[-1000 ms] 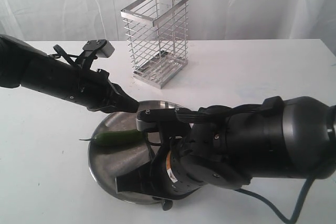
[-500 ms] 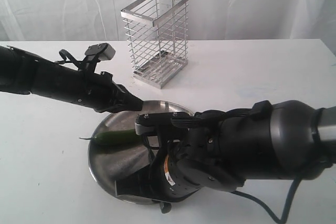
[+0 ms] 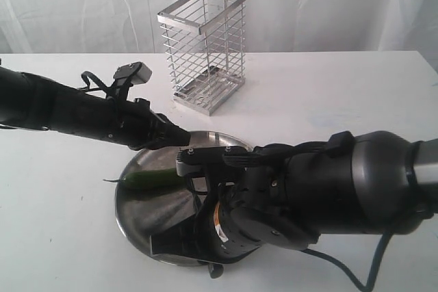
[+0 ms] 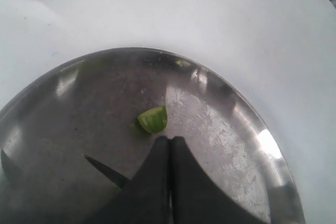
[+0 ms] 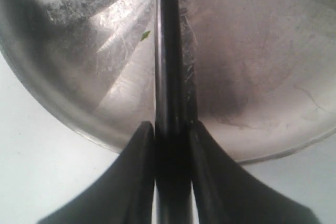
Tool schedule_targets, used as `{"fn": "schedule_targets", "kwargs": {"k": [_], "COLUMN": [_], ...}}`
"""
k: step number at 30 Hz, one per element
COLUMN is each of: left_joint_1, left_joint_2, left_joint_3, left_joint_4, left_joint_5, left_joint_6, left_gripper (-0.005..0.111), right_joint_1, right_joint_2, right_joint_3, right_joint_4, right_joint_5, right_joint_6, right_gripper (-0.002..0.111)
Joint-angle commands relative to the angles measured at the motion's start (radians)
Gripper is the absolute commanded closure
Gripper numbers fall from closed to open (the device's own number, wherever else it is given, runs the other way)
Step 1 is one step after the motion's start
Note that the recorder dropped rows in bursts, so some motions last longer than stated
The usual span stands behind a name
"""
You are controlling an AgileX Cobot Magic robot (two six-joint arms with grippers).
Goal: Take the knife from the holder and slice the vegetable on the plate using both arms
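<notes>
The steel plate [image 3: 133,203] holds the green chilli [image 3: 152,178] near its left rim. My left gripper [image 3: 183,139] hangs over the plate's far side, its fingers pressed together on nothing. In the left wrist view the left gripper [image 4: 170,139] sits just short of a cut green chilli piece [image 4: 153,119], with the black knife tip [image 4: 100,166] beside it on the plate [image 4: 236,108]. My right gripper [image 5: 170,125] is shut on the black knife [image 5: 169,51], whose blade points across the plate [image 5: 252,51]. The bulky right arm [image 3: 308,196] hides that gripper in the exterior view.
The silver wire holder [image 3: 202,49] stands on the white table behind the plate, with no knife in it. A tiny green scrap [image 5: 145,35] lies on the plate beside the blade. A white curtain closes off the back.
The left arm has dropped lower and reached a little further right over the plate. The right arm shifted slightly left and down, then held still.
</notes>
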Motion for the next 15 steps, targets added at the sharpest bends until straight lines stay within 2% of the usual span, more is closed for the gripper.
{"fn": "schedule_targets", "kwargs": {"k": [1,5,9,15], "left_joint_1": [-0.004,-0.018,-0.040,-0.034], "left_joint_2": [0.025,0.097,0.186,0.108], "left_joint_3": [0.009,0.009,0.007,-0.016], "left_joint_4": [-0.032,-0.127,-0.174,-0.158], "left_joint_5": [0.026,0.013,-0.039,-0.036], "left_joint_6": [0.018,0.130,0.168,0.171], "left_gripper": [0.107,0.107,0.107,0.107], "right_joint_1": [0.004,0.004,0.004,0.004], "right_joint_2": [-0.001,-0.001,-0.001,0.005], "right_joint_3": [0.001,0.001,0.001,0.001], "right_joint_4": [-0.016,-0.016,-0.016,-0.016], "right_joint_5": [-0.011,-0.011,-0.011,-0.011], "right_joint_6": [0.006,0.006,0.006,0.006], "right_gripper": [0.108,0.108,0.108,0.108]}}
